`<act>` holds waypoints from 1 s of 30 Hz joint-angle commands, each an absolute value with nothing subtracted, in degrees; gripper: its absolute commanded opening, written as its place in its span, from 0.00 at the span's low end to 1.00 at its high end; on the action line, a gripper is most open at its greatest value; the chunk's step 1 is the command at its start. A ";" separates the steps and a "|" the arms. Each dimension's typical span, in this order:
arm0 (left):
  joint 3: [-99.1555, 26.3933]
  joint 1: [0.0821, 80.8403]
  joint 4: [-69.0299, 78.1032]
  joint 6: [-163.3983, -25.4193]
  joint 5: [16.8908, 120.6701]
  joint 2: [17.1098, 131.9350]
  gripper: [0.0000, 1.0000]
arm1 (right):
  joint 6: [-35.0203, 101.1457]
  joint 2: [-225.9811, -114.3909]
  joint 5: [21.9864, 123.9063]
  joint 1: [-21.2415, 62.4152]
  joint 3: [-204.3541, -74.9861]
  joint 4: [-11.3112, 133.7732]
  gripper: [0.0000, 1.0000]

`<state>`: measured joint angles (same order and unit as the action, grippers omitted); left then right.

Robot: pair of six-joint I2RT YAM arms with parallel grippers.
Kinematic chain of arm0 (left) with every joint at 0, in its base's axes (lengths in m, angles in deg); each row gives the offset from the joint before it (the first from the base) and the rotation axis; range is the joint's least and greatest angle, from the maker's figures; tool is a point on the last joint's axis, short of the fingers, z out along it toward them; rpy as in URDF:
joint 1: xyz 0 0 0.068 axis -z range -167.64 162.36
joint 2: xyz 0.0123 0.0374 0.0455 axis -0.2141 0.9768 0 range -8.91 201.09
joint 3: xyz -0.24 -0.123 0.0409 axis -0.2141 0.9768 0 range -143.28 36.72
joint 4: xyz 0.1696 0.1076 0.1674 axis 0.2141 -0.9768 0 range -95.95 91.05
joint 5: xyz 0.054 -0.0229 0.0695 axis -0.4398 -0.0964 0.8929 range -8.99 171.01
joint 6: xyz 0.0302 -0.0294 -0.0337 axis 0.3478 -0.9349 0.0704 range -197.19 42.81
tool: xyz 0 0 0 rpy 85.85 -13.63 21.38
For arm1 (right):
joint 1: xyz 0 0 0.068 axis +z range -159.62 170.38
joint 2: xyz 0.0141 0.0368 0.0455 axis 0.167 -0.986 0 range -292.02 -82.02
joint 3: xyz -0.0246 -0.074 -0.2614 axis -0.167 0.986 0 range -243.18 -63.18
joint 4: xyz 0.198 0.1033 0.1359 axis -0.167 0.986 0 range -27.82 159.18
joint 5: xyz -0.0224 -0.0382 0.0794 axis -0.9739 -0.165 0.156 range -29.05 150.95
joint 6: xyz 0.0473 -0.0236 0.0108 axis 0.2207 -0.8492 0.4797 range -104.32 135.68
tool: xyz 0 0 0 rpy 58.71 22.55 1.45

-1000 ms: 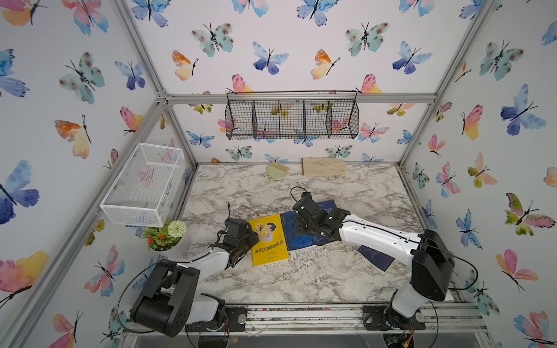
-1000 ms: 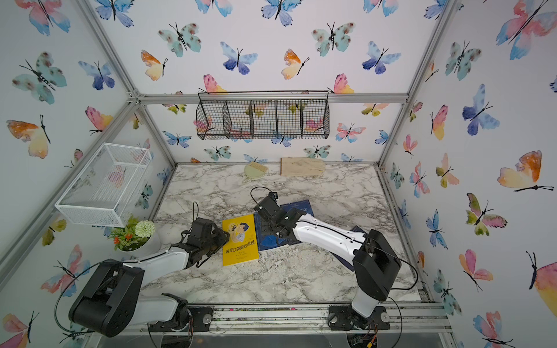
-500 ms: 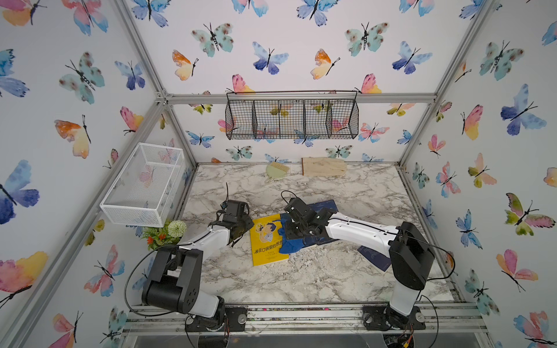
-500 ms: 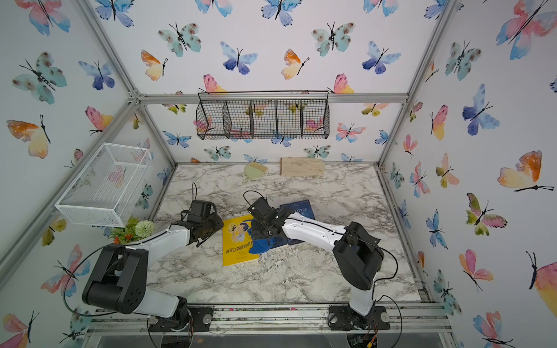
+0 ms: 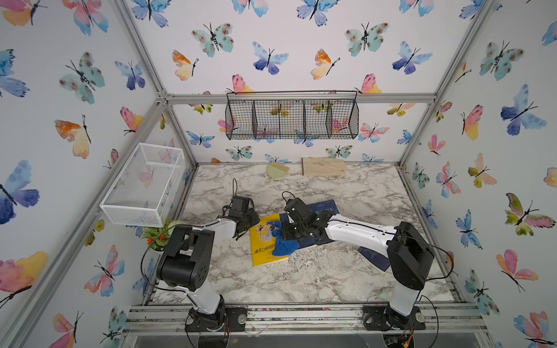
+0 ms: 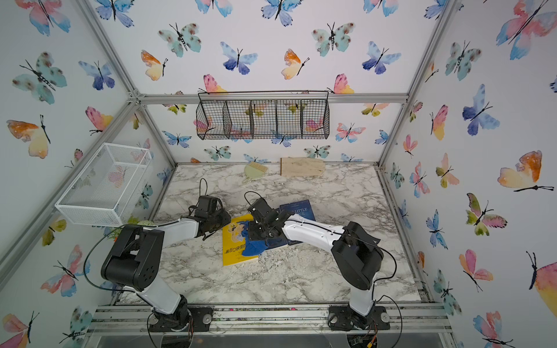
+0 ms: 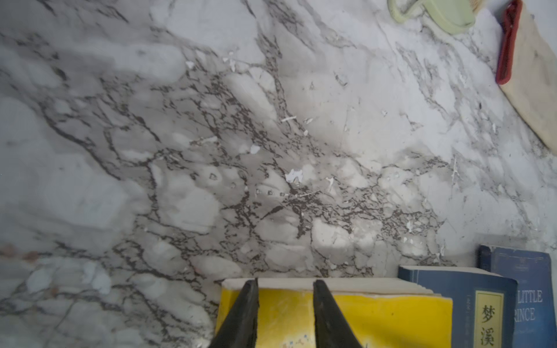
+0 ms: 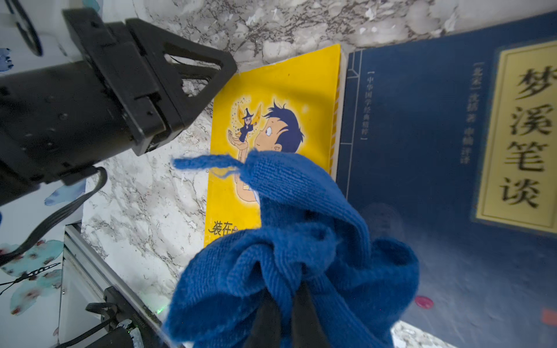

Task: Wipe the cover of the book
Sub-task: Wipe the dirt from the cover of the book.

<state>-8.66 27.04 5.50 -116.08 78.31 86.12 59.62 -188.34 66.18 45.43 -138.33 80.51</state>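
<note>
1. The yellow book (image 5: 261, 242) lies flat, cover up, near the middle of the surface (image 5: 271, 283). One long edge sits hard against a blue book (image 8: 422, 150).
2. A blue cloth (image 5: 284, 245) is bunched on the side of the cover nearest the blue book. It hides part of the cartoon boy and the title, and the outer strip of yellow is bare.
3. The right hand (image 8: 287, 304) is clamped together on the cloth, with folds spilling round its fingers.
4. The left hand (image 7: 285, 283) rests at the book's far edge near a corner, fingers apart, with yellow cover showing between them. It looks to be pinning the book, though I cannot tell how firmly.
5. I judge the wiping to be under way, with much of the cover not yet passed over.
6. The next move calls for pressing the cloth flat and dragging it across the bare yellow. It should stop short of the left hand, and the book must not slide.
</note>
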 commanded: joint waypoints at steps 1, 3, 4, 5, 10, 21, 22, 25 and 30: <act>-6.70 26.57 4.49 -115.68 77.66 88.25 0.33 | 61.33 -194.86 65.74 45.32 -137.46 80.13 0.01; -6.65 26.16 4.71 -115.85 76.39 88.10 0.32 | 62.18 -198.27 65.30 45.32 -137.95 81.20 0.01; -6.31 26.08 4.98 -116.10 76.38 87.88 0.32 | 62.57 -199.79 65.11 45.32 -138.06 81.25 0.01; -6.10 26.07 5.18 -116.17 76.29 87.62 0.31 | 62.70 -200.87 64.83 45.32 -138.13 80.97 0.01; -5.82 26.07 6.19 -116.73 75.74 87.57 0.31 | 61.64 -207.03 61.57 45.32 -143.93 84.26 0.01; -5.54 26.07 6.94 -117.53 74.73 88.03 0.29 | 58.35 -220.54 54.04 44.44 -166.59 96.03 0.01; -5.56 26.07 6.94 -117.58 74.70 88.04 0.29 | 58.68 -220.82 54.74 44.44 -166.93 97.14 0.01; -5.63 26.07 6.96 -117.68 74.68 88.38 0.29 | 59.97 -218.06 56.66 44.61 -161.73 95.80 0.01; -5.85 26.07 6.79 -117.74 74.42 89.16 0.26 | 62.23 -209.40 58.28 47.46 -149.41 92.62 0.01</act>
